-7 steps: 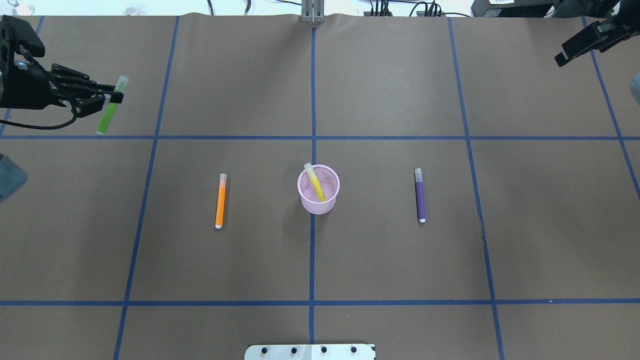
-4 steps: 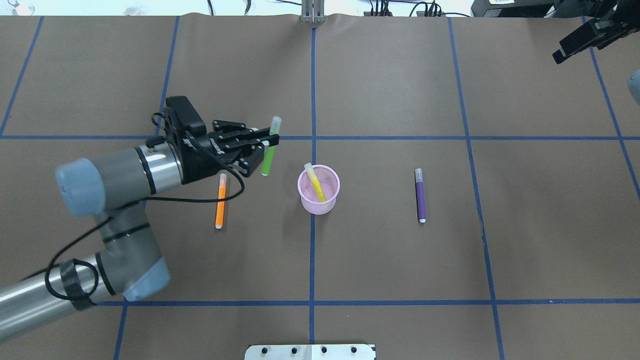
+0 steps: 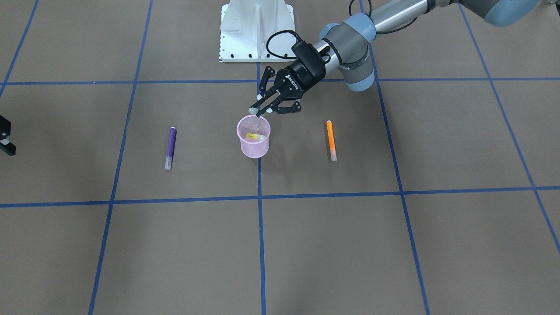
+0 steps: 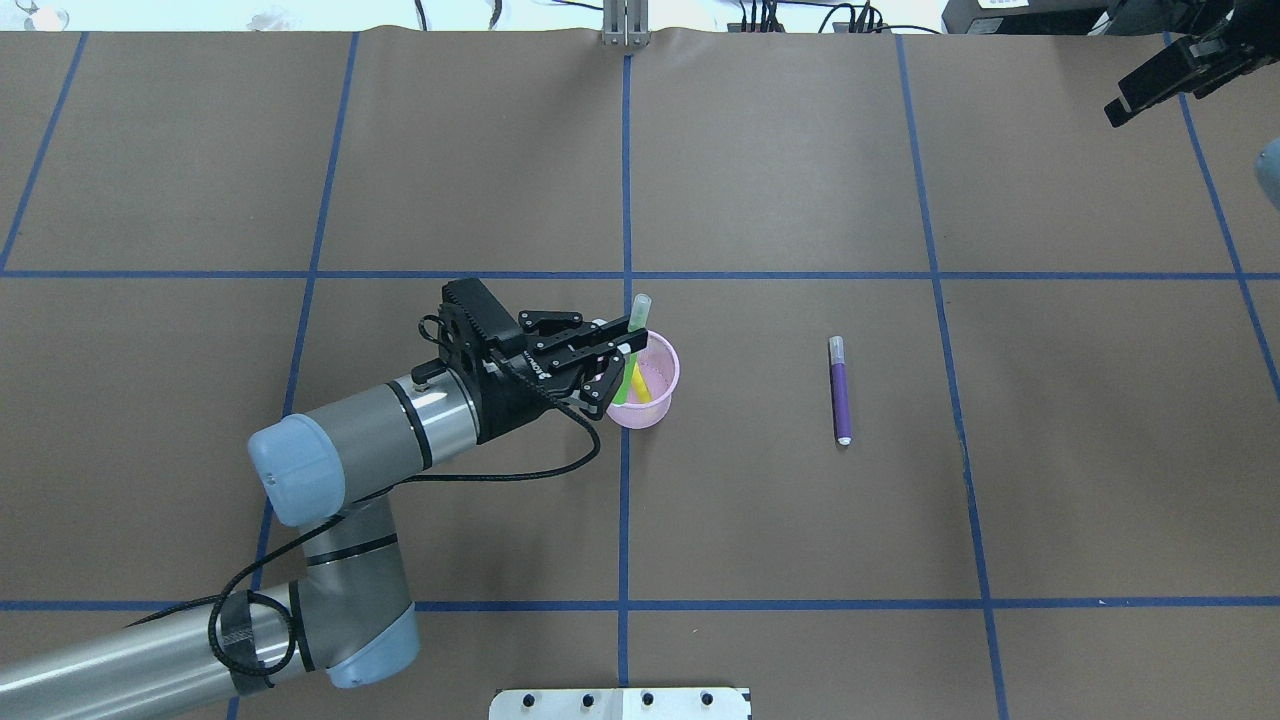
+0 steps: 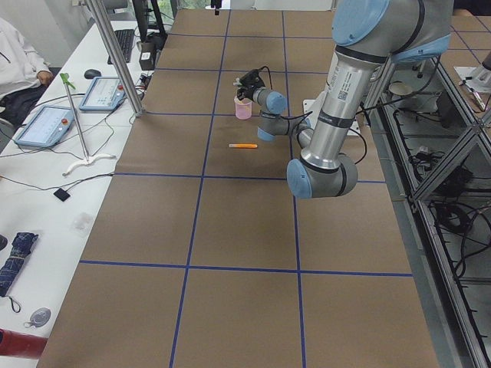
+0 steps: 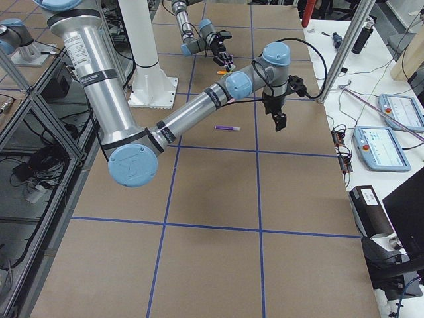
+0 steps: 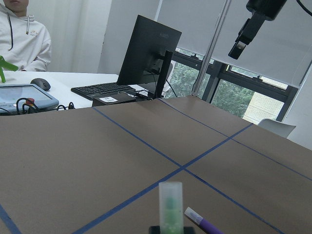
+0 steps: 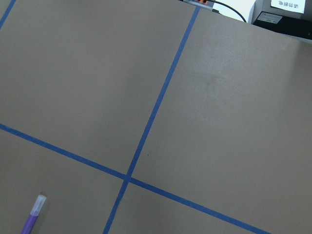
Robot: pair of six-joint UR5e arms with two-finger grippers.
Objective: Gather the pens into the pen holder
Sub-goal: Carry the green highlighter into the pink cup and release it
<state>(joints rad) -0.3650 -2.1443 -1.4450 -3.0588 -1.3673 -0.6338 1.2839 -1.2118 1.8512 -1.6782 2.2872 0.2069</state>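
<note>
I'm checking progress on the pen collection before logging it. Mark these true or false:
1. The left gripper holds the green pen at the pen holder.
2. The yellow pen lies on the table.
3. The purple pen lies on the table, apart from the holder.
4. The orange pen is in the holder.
1. True. The left gripper is closed on the green pen at the rim of the pen holder.
2. False. The yellow pen is inside the pen holder.
3. True. The purple pen lies flat on the table, well clear of the holder.
4. False. The orange pen lies on the table beside the holder.
</note>
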